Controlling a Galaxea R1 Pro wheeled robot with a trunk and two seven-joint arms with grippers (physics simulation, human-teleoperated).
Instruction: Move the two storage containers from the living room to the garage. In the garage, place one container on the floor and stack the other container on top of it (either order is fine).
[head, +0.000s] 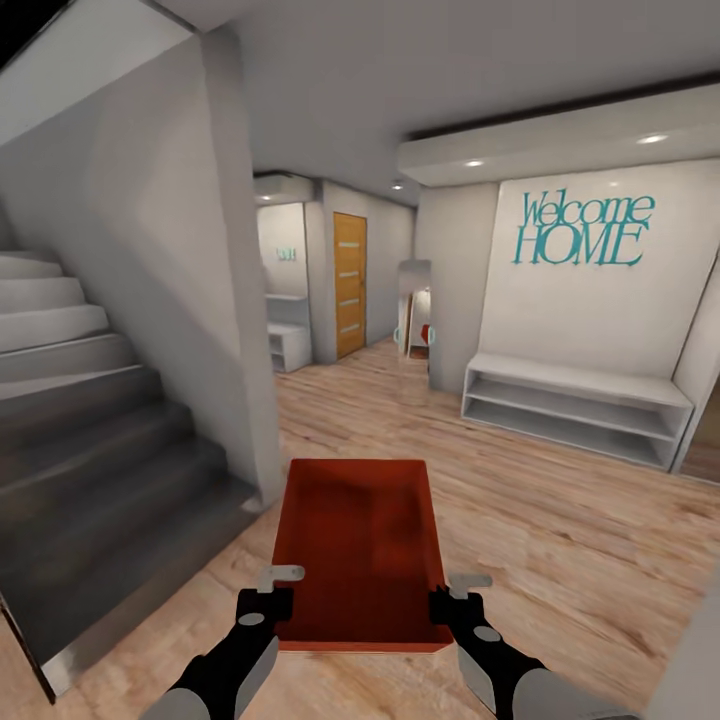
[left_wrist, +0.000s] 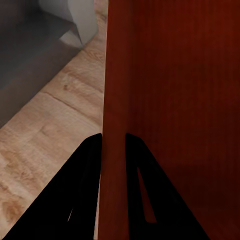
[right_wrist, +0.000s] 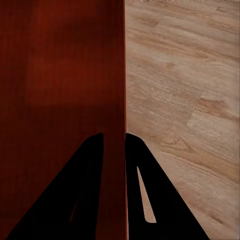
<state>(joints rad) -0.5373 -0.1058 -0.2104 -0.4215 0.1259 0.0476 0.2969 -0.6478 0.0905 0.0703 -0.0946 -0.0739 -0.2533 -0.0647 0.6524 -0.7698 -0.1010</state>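
At the lower centre of the head view, the red-orange, open-topped rectangular storage container hangs over the light wood plank floor, carried by its two long thin walls: the left tool is clenched on one, the right tool on the other. Each grip is a pinch on a plain thin rim, so a jolt or uneven arm motion could let the box tilt or slip out. The grey staircase and white wall corner at the left lie near its side, so drifting toward them risks a knock.

Storage container ahead; stairs left, shelf bench right.
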